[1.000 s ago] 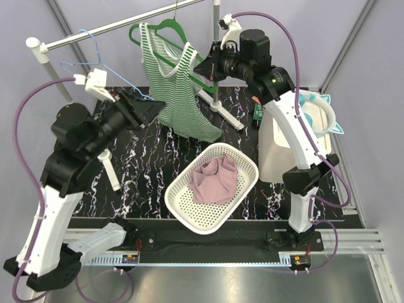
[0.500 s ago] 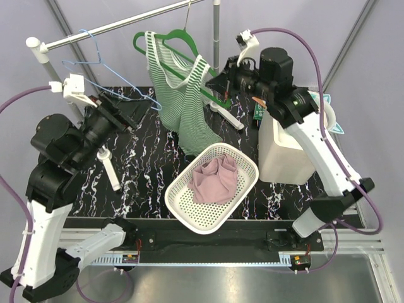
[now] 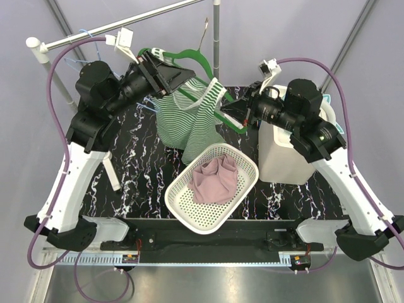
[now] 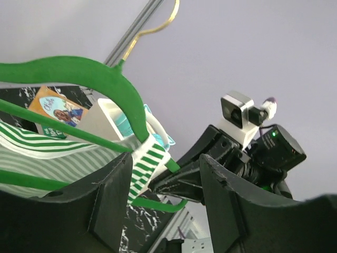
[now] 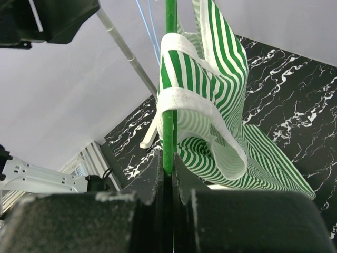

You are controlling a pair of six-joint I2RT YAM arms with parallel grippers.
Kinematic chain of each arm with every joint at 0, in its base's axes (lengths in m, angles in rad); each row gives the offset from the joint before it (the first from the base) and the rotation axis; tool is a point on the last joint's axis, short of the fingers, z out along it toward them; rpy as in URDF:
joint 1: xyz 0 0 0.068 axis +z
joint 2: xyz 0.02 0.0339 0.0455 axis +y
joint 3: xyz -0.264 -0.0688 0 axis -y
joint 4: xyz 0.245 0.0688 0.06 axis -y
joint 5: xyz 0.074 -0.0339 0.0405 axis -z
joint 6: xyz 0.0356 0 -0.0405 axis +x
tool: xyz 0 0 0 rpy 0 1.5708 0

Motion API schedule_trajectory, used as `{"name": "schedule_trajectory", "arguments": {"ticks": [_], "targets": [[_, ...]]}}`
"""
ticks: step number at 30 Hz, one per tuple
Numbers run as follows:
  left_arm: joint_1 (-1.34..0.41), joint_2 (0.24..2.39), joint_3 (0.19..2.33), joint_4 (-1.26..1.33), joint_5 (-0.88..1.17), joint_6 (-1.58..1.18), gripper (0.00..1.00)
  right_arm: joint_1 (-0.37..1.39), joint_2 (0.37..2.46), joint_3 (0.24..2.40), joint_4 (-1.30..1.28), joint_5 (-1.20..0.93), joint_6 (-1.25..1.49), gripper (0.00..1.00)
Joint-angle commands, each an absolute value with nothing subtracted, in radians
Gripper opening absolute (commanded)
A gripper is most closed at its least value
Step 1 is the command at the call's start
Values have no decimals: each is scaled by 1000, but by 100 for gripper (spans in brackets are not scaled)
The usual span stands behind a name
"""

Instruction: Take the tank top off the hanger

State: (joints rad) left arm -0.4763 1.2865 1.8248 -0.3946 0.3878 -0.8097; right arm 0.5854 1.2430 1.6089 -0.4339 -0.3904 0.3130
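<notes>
Here, striped tank top [image 3: 189, 123] sags bunched; R end effector [image 5: 167, 174] clamps hanger [image 4: 79, 71], L end effector [image 4: 164, 163] spread.

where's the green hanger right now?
Top view, back centre: green hanger is held in the air, its right end pinched in the right end effector, behind the white basket.

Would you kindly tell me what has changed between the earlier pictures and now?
The left gripper swung up and rightward to the hanger, jaws open. The right gripper, shut on the hanger's end, pulled it and the tank top rightward and toward the front. The basket and pink cloth stayed put.
</notes>
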Motion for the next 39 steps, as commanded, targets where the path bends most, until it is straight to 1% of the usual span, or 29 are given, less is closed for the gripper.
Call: {"name": "schedule_trajectory", "arguments": {"ticks": [1,7,16,21,28,31,34,36,38,39], "targets": [[-521,1291,1858,-322,396,-908,57,594,1167,1566,-321,-410,336,0],[-595,1308,1798,-293,295,-936,57,594,1144,1520,-324,-433,334,0],[-627,1290,1709,-322,140,-945,57,594,1114,1482,-325,-434,321,0],[-632,1322,1724,-337,106,-946,57,594,1106,1477,-328,-442,301,0],[-655,1403,1812,-339,103,-942,57,595,1083,1445,-339,-468,288,0],[-663,1413,1809,-341,86,-945,56,594,1071,1437,-350,-472,272,0],[-663,1420,1812,-347,71,-943,51,594,1065,1437,-360,-485,256,0],[-666,1428,1824,-350,64,-940,38,594,1060,1436,-371,-486,252,0],[-667,1434,1841,-357,66,-920,30,594,1057,1436,-376,-492,247,7],[-669,1439,1859,-367,66,-910,21,594,1057,1436,-382,-498,248,11]]}}
